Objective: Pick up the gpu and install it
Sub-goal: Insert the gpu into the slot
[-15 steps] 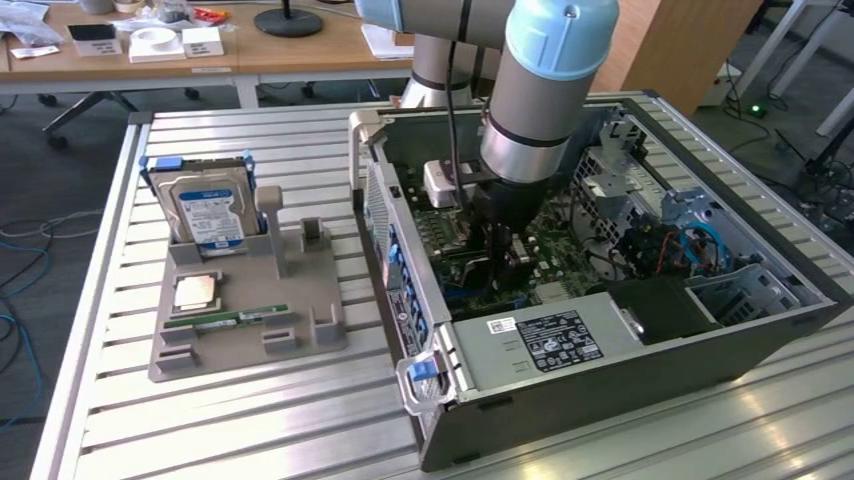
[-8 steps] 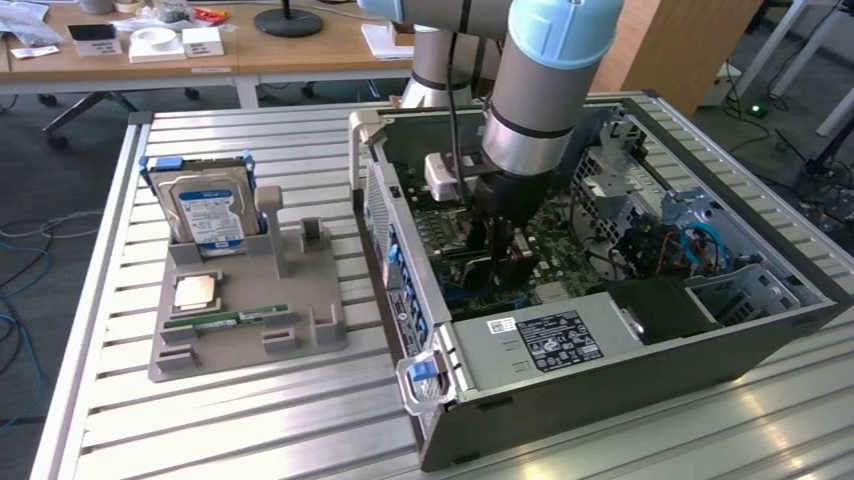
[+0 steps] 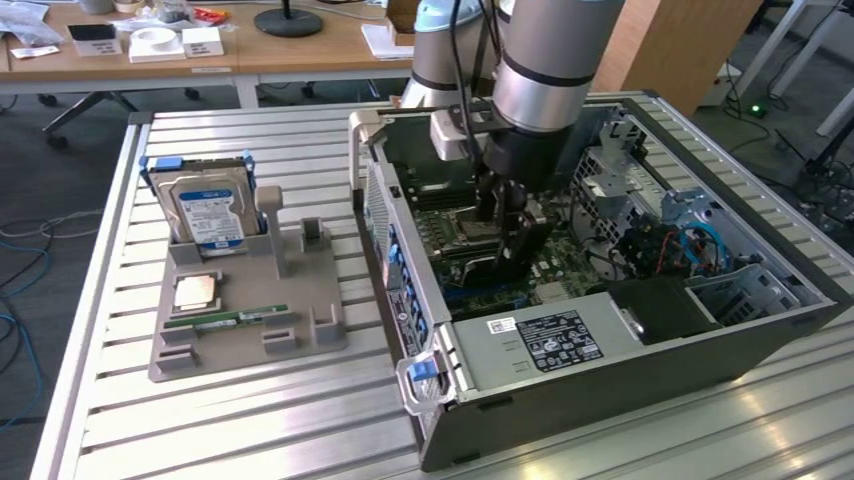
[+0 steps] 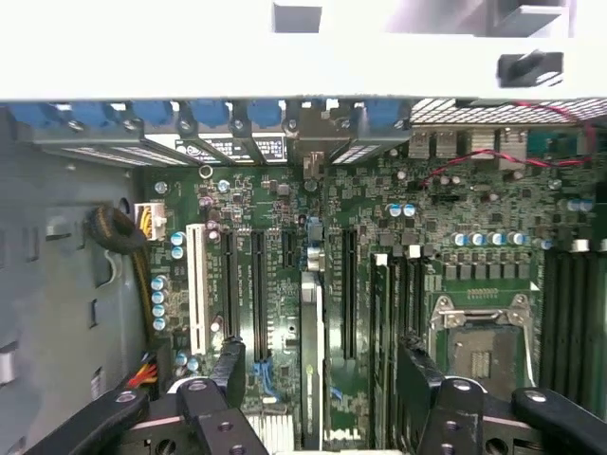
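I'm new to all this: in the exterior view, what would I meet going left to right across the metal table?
Hard drive standing in the grey holder → open computer case, where the robot's open hand reaches down over the motherboard.

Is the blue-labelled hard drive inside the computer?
No, the hard drive stands upright in the gray holder, outside the computer case.

I saw a slatted metal workbench (image 3: 240, 420) up front. Behind it stood wooden desks (image 3: 200, 55), cluttered, and grey floor with loose cables (image 3: 20, 260).
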You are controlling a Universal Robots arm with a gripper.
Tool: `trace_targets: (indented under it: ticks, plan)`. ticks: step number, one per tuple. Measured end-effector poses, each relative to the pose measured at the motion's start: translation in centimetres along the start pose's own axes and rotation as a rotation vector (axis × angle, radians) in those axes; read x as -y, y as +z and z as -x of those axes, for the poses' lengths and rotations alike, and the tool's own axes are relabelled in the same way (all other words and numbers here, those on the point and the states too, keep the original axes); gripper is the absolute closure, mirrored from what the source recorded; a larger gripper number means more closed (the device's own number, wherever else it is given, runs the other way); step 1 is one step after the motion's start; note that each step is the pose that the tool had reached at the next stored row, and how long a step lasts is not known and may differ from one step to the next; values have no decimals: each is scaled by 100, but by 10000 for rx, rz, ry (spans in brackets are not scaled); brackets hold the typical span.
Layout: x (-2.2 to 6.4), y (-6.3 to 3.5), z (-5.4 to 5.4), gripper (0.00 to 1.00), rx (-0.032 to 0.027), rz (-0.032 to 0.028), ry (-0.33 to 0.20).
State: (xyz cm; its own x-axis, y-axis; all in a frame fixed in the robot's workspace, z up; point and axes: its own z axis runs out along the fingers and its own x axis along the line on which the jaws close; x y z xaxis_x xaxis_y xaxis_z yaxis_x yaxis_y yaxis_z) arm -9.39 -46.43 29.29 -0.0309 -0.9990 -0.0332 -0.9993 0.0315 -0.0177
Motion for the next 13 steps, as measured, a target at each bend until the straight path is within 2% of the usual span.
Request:
trace_targets:
  ticks: [6, 13]
  plan:
    - [3, -173, 6, 25, -1, 0, 0]
    - [5, -272, 9, 25, 0, 0, 0]
